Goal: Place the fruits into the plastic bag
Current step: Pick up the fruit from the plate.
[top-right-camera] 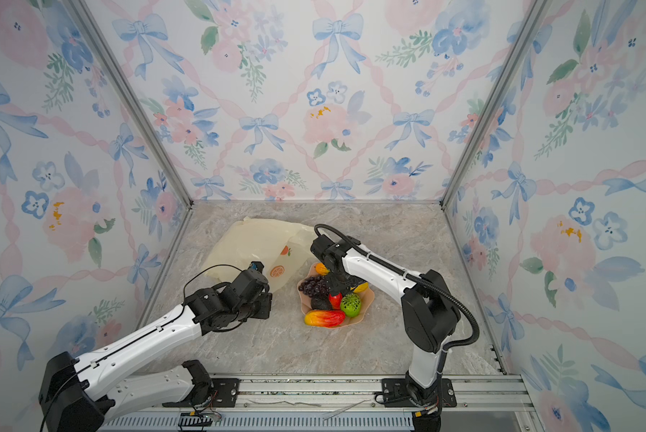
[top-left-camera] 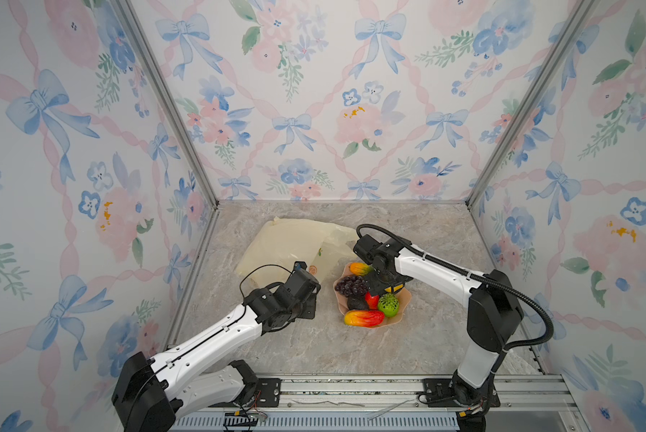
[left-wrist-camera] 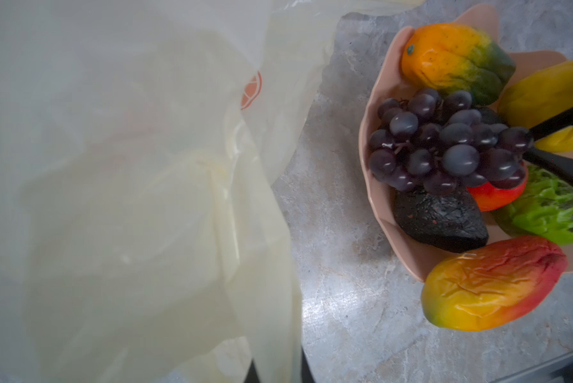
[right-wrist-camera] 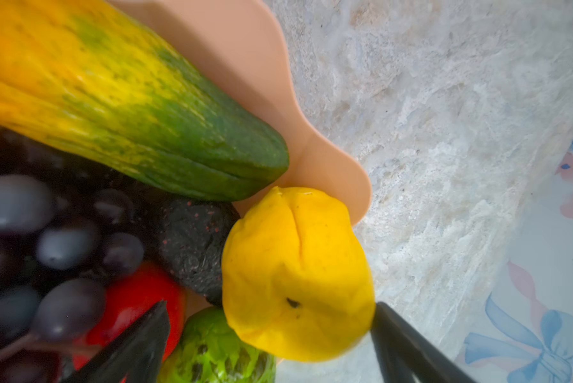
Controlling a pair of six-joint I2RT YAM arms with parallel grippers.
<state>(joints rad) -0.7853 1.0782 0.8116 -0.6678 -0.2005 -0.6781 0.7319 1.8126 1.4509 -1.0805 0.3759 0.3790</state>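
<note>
1. My left claw (top-left-camera: pixel 310 305) is pinched shut on a fold of the plastic bag (top-left-camera: pixel 287 243). In its wrist view the pale film fills much of the picture in front of the lens.
2. The bag lies crumpled on the marble table (top-left-camera: pixel 351 348), at about 10 o'clock from the pink dish (top-left-camera: pixel 406 295). Its corner with the orange-slice print (top-right-camera: pixel 276 271) is just beside the dish rim. The left claw sits at 9 o'clock from the dish.
3. Every fruit I can see sits in the dish.
4. Around the dish in a top view I read:
   - orange-green mango (top-left-camera: pixel 359 268) at 12 o'clock
   - grape bunch (top-left-camera: pixel 351 285) at 10 o'clock
   - avocado (top-left-camera: pixel 357 303) at 8 o'clock
   - red-yellow mango (top-left-camera: pixel 364 318) at 6 o'clock, hanging over the rim
   - green ball (top-left-camera: pixel 388 305) at 4 o'clock
   - yellow citrus (top-left-camera: pixel 398 288) at 2 o'clock
   - red fruit (top-left-camera: pixel 370 299) near the middle
5. My right claw (right-wrist-camera: pixel 270 306) is spread wide and lowered over the 2 o'clock side of the dish, straddling the yellow citrus.
6. In the right wrist view one finger (right-wrist-camera: pixel 135 341) is over the red fruit and the other finger (right-wrist-camera: pixel 407 351) is on the citrus's outer side. I cannot tell whether either pad touches the citrus.
7. That view also shows a second avocado (right-wrist-camera: pixel 192 245) wedged against the citrus, under the orange-green mango.
</note>
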